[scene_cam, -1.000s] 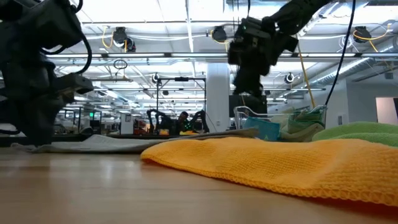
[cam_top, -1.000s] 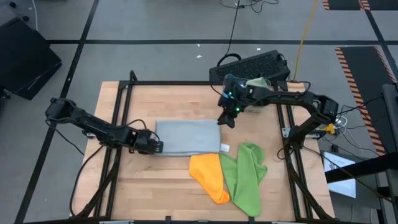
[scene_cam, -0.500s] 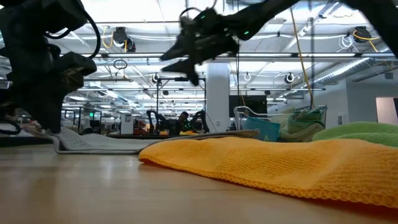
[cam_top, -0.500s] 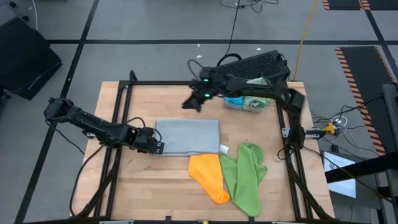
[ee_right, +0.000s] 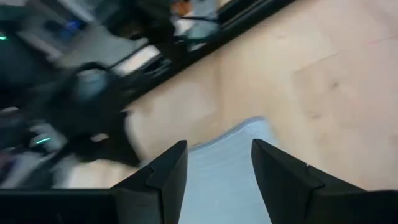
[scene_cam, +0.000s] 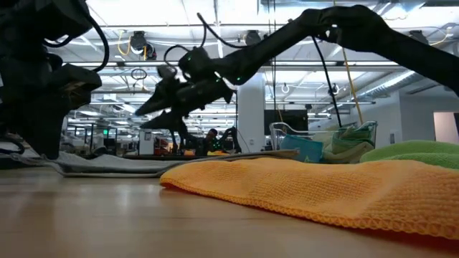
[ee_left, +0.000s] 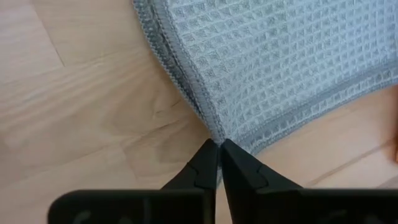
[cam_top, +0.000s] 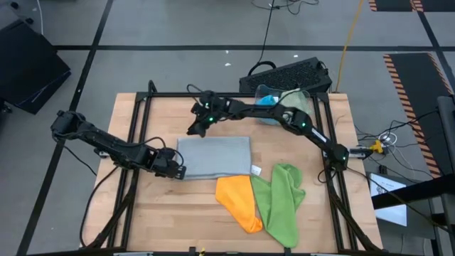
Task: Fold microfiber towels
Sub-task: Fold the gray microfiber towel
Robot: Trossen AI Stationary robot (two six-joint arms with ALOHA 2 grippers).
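Nearest the low camera, an orange towel (scene_cam: 301, 188) spread flat on the wooden surface (cam_top: 142, 213), with a lime green towel (cam_top: 283, 200) touching its right side, partly overlapping; in the high view both lying toward the front right of the surface, the orange one just below the grey towel's front right corner; behind them, a grey towel (cam_top: 215, 156) lying flat as a folded rectangle near the middle, a small white tag (cam_top: 257, 169) sticking out at its front right corner; at its front left corner, the left tool (cam_top: 178, 171) low on the surface, tips pressed together and pinching the very corner of the grey towel, seen up close in the left wrist view as two dark fingers (ee_left: 205, 168) meeting on the stitched hem; farther back, the right tool (cam_top: 194, 126) hovering above the surface near the grey towel's back left corner, apart from the cloth, its fingers (ee_right: 168, 174) spread with a clear gap and nothing between them, the pale grey corner showing just ahead of them; farthest off, at the back right edge, a clear bin (cam_top: 284, 107) holding a blue cloth and a sage green one, beside a dark speckled case.
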